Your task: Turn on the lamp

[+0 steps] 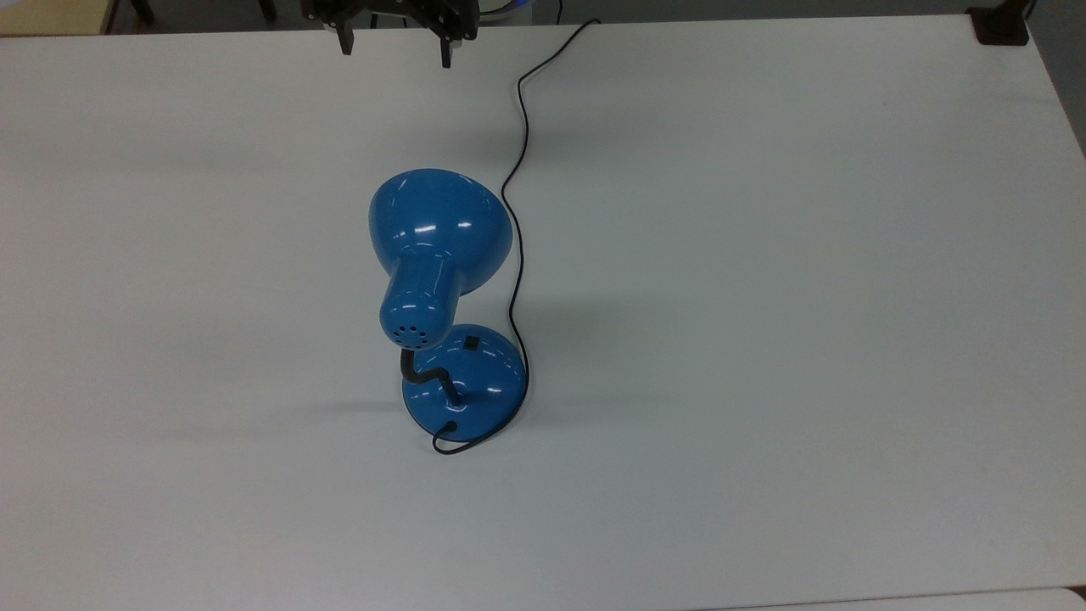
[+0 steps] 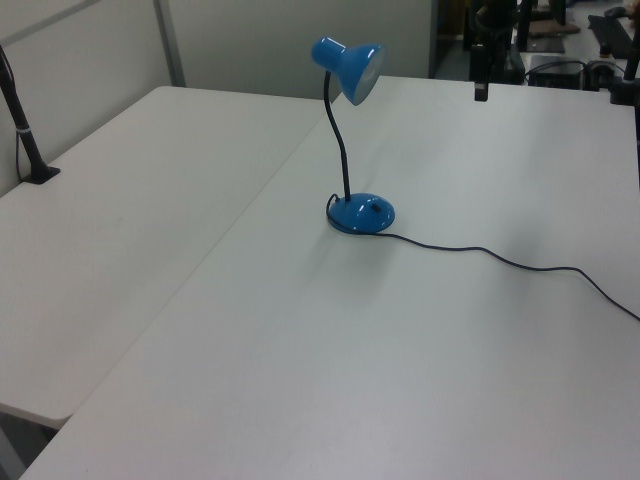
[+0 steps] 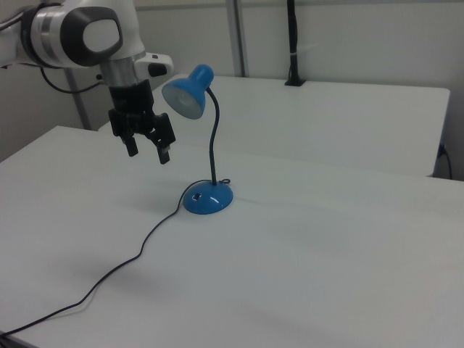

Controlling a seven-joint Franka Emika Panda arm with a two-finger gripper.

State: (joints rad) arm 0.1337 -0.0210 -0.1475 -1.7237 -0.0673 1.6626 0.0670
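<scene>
White tabletop (image 1: 764, 255), lamp (image 1: 441, 229) unlit, gripper (image 3: 148, 148) hanging in the air with nothing between its spread fingers.

Below the gripper and to the right view's right, the lamp stands upright; its shade (image 3: 185, 98) sits well clear of the fingertips at about their height, and the base (image 3: 208, 199) lies lower down, well apart from them. The small black switch (image 1: 469, 344) on the base is hard to make out in the side views, so its exact facing is probably toward the gripper, not certainly. A straight descent to the switch risks clipping the shade or bendy neck (image 3: 214, 145) and tipping the light lamp; an off-centre press could slide the base, and the cord (image 1: 517, 212) trailing under the gripper's path could snag.
</scene>
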